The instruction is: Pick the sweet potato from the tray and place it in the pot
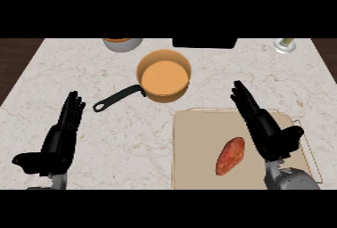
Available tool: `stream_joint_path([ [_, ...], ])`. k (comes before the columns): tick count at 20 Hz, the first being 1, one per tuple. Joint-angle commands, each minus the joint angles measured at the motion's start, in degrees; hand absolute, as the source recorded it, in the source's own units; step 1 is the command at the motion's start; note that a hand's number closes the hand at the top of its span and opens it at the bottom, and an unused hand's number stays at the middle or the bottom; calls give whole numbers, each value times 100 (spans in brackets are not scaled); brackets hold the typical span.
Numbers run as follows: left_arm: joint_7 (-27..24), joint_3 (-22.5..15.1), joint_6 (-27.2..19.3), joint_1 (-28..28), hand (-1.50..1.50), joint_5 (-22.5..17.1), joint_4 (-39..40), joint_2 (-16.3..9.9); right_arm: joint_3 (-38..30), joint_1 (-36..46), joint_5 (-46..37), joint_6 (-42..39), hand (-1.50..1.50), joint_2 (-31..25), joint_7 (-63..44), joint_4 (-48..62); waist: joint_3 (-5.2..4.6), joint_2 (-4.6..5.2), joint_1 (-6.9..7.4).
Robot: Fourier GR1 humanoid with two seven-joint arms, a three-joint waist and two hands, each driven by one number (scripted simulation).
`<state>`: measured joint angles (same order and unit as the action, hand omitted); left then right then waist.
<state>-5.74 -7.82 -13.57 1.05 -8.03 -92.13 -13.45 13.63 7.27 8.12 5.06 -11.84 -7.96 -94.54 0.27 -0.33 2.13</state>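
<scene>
A reddish-orange sweet potato (230, 156) lies on the beige tray (197, 151) at the lower right of the counter. An orange pot (164, 76) with a black handle (118, 98) stands beyond the tray, toward the counter's middle. My right hand (266, 129) hovers over the tray's right part, just right of the sweet potato, fingers straight and pointing away, holding nothing. At the lower left my left hand (58, 144) stays open with fingers up, well away from the tray and pot.
A grey cup with orange contents (122, 43) stands at the counter's far edge, a dark box (204, 43) beside it, and a small metallic item (285, 45) at the far right. Dark floor borders the marble counter on the left.
</scene>
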Motion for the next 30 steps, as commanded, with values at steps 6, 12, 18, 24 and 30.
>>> stream_joint_path([
  [6,750,808,-248,-486,0,-175,-198,-464,-2422,-569,945,251,150,-246,2144,688,23,59,-392],
  [12,1407,700,-89,-968,0,-382,-120,-446,-2519,-1265,174,646,-150,-43,4182,1829,-2,48,-317],
  [18,1857,895,-13,-1062,0,-331,-385,-518,-2404,-1919,74,3,-150,-261,4594,1079,-28,24,-245],
  [24,1843,880,-51,-1195,0,-208,-179,-536,-1856,-2167,-341,-726,-150,-1293,3022,273,-39,22,-241],
  [30,1839,945,57,-1299,0,-303,-32,-533,-970,-1781,-1325,-923,-150,-1996,1150,-562,-51,27,-169],
])
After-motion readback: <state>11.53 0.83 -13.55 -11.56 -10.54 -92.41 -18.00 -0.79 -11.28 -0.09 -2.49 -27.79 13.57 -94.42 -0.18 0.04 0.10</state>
